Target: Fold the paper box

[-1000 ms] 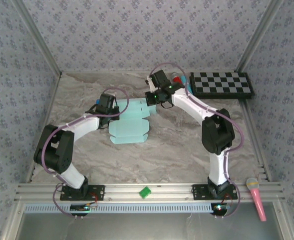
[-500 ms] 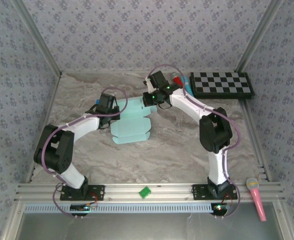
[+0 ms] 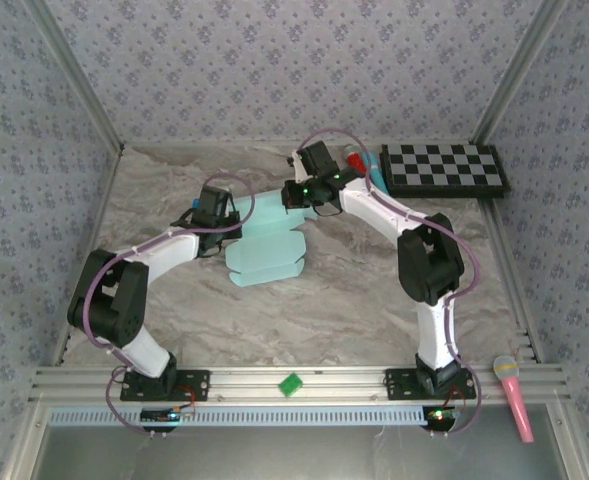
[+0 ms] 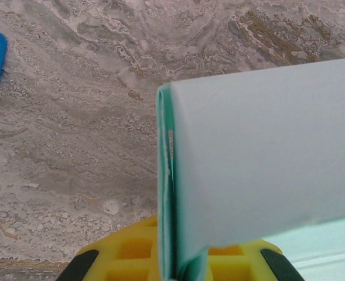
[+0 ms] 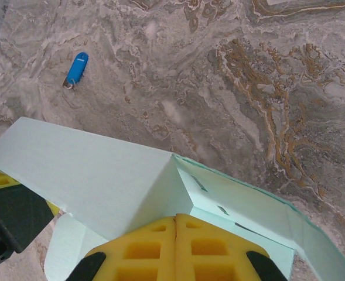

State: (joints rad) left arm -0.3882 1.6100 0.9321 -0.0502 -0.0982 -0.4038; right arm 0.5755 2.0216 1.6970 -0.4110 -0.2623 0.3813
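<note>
The paper box (image 3: 265,247) is a pale aqua card sheet lying mid-table, with one panel folded upright at its far left. My left gripper (image 3: 225,216) is shut on that folded double layer; the card edge (image 4: 167,193) stands between the yellow pads (image 4: 125,252). My right gripper (image 3: 296,196) is at the sheet's far right corner. Its yellow pads (image 5: 143,252) are pressed together with nothing seen between them, and the tips rest at the end of a crease in the paper box (image 5: 102,175). The left gripper's black body shows at the left edge of the right wrist view.
A blue key fob (image 5: 77,68) lies on the marble table beyond the sheet. A black-and-white checkerboard (image 3: 444,168) sits at the back right, with a red and blue object (image 3: 359,160) beside it. On the front rail are a green piece (image 3: 291,384) and a pink microphone (image 3: 510,395).
My right gripper has shifted left over the sheet's far corner. The sheet has slid slightly right, and its upright panel stands closer to the right gripper.
</note>
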